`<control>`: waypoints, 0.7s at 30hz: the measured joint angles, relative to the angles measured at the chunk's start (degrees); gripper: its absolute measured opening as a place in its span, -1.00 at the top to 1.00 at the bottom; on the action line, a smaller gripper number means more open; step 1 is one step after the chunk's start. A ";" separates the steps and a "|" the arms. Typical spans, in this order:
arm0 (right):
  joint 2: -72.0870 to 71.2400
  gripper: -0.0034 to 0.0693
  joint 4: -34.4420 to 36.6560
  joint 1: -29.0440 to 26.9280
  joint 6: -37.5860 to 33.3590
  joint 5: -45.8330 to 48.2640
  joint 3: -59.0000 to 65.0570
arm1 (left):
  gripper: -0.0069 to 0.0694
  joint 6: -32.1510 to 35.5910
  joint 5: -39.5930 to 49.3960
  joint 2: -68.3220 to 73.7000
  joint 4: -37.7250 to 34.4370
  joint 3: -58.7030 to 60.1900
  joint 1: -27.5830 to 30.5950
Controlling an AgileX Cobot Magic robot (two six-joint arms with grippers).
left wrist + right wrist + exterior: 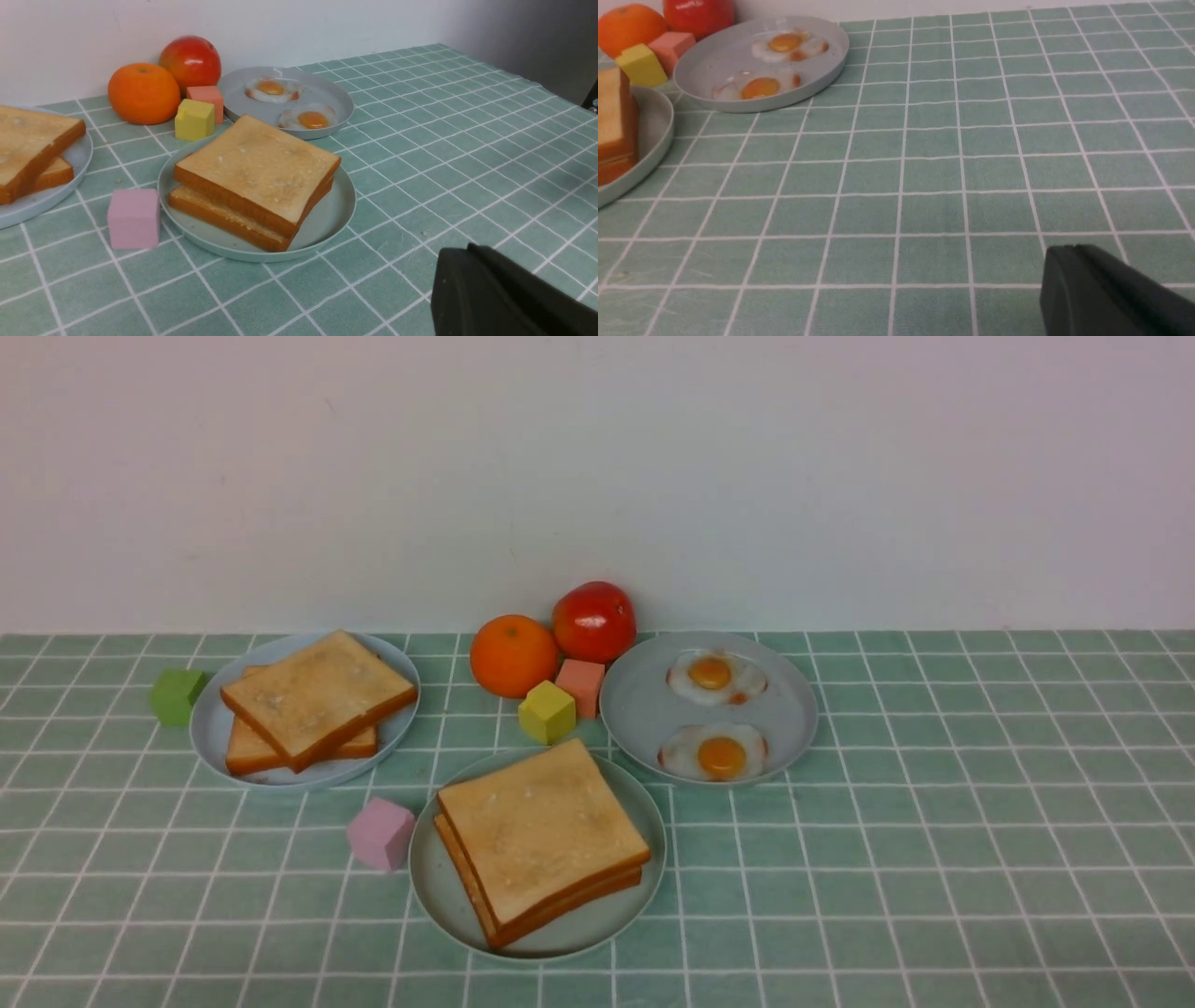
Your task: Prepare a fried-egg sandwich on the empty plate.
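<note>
Here the sandwich [541, 840] sits on the mint plate [439, 887] near the front of the table, one corner jutting over the plate's far rim. A pink block [380, 833] lies just beside the plate's left edge, a yellow block [547, 711] just beyond its far edge. The egg plate [644, 709] almost touches it on the far right. The cloth [934, 821] to the right is open. Both grippers, left [490, 289] and right [1101, 294], are clenched, grasping nothing.
</note>
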 joint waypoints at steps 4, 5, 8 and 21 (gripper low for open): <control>-0.05 0.95 -0.39 0.00 -0.18 0.00 0.00 | 0.84 0.00 0.05 0.00 0.00 0.05 0.00; -0.05 0.95 -0.39 0.00 -0.17 0.00 0.00 | 0.83 0.00 0.05 0.00 0.00 0.05 0.00; -0.05 0.95 -0.41 0.00 -0.17 0.00 0.00 | 0.83 0.00 0.05 0.00 0.00 0.05 0.00; -0.05 0.93 -0.51 0.00 -0.17 0.00 0.00 | 0.81 0.00 0.05 0.00 0.00 0.05 0.00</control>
